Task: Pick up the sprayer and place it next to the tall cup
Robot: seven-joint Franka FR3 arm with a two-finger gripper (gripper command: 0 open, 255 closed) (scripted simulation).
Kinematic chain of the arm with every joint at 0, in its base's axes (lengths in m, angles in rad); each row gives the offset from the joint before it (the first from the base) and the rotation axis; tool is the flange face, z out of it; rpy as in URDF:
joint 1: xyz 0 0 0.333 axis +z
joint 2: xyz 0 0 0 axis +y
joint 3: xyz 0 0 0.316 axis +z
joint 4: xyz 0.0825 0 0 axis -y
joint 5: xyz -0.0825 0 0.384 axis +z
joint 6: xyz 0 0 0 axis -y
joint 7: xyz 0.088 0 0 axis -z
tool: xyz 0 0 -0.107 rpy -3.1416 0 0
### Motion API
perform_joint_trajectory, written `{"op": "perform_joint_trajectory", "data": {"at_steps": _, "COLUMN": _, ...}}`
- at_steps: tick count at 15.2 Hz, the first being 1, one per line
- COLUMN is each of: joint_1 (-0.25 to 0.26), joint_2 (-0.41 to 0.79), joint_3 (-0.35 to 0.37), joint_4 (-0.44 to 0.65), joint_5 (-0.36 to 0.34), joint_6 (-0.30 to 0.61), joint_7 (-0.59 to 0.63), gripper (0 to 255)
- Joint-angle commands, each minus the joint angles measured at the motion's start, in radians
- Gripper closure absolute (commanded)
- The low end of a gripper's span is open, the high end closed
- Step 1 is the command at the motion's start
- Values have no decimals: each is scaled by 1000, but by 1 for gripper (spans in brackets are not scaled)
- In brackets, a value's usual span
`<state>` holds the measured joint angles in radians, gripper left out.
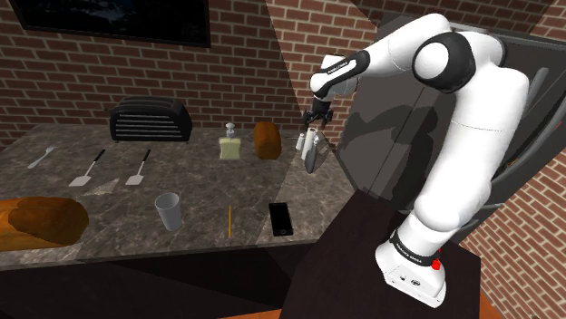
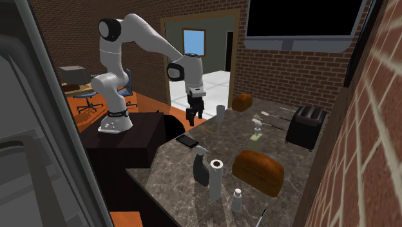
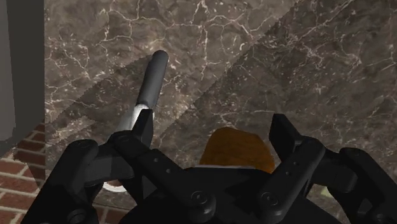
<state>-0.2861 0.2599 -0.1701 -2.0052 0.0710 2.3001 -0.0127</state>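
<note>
Beneath the wide-open, empty jaws sits a dark grey sprayer point(image 2: 200, 169) with a pale head.

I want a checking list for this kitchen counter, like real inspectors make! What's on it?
Surface: dark marbled counter, with many things on it.
Job's things: sprayer stands on the counter below the gripper, not held; tall cup stands upright near the front edge, well apart from the sprayer.
Clutter: toaster, spoon, spatulas, soap bottle, brown loaves, pencil, phone.
Gripper: gripper is open, hangs above the sprayer and holds nothing.
Cables: nothing seen.
Surroundings: brick walls; black screen on the wall above the toaster.
</note>
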Motion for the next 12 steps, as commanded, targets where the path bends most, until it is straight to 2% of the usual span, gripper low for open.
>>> {"op": "perform_joint_trajectory", "data": {"at_steps": 1, "joint_1": -17, "joint_2": 52, "joint_3": -11, "joint_4": 36, "joint_5": 10, "joint_6": 13, "joint_7": 2, "gripper": 0}}
{"op": "perform_joint_trajectory", "data": {"at_steps": 8, "joint_1": -87, "joint_2": 272, "joint_3": -37, "joint_4": 221, "joint_5": 57, "joint_6": 39, "joint_7": 15, "gripper": 0}}
{"op": "perform_joint_trajectory", "data": {"at_steps": 12, "joint_1": -95, "joint_2": 312, "joint_3": -33, "joint_4": 232, "joint_5": 66, "joint_6": 67, "joint_7": 12, "gripper": 0}}
